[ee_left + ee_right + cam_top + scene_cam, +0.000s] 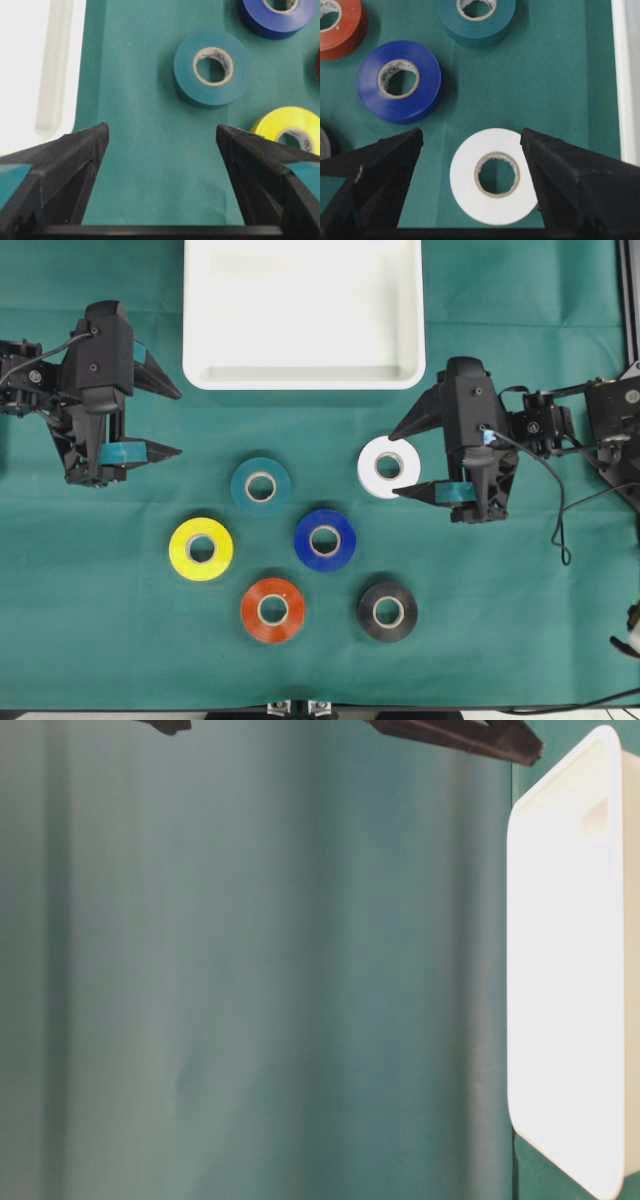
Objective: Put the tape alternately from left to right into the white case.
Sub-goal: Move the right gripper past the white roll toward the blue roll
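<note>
White tape roll (494, 175) flat between spread right hand (472, 145) fingers, seemingly untouched

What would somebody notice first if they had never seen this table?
Six bright doughnut-shaped tape rolls clustered on the green cloth, with the blue one in the middle. Behind them sits a big, empty white plastic tray. The open right gripper has the white roll between its fingers.

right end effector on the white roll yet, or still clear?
Apart. The right wrist view shows the white roll lying between the open fingers of the right end effector, green cloth visible on both sides.
</note>
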You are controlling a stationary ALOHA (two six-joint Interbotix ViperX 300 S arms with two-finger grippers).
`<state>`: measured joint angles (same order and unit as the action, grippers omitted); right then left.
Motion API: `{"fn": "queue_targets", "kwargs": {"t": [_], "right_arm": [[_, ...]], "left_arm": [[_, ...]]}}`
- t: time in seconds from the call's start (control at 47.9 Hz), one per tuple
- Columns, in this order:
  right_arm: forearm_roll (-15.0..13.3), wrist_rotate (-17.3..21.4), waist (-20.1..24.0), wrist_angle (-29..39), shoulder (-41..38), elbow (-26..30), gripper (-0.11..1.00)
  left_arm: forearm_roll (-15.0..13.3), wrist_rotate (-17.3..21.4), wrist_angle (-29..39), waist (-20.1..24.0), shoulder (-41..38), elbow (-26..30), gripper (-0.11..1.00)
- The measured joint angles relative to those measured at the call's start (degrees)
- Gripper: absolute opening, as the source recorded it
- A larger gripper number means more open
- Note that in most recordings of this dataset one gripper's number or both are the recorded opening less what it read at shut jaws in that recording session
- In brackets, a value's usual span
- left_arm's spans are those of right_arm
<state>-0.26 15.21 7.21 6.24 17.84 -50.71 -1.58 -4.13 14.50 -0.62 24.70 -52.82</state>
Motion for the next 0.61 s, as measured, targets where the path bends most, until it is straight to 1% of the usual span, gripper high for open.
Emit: {"fn": "queue_targets", "kwargs": {"t": [0.209, 0.376, 0.48, 0.606], "right_arm": [[0.00, 0.09, 0.18, -0.09, -1.76, 1.85, 0.89], [0.00, 0.26, 1.85, -0.09, -5.63, 4.66, 0.89], [0.00, 1.93, 2.64, 0.35, -8.17, 6.59, 0.89], [0.00, 5.19, 3.08, 1.67, -11.43, 9.05, 0.89]], "left_arm": [[0.00, 0.00, -0.09, 0.00, 0.00, 0.00, 0.57], [0.00, -0.09, 0.09, 0.00, 0.00, 0.00, 0.57], [-0.09, -0.09, 0.09, 0.00, 0.00, 0.00, 0.57], [0.00, -0.18, 0.09, 0.00, 0.00, 0.00, 0.57]]}}
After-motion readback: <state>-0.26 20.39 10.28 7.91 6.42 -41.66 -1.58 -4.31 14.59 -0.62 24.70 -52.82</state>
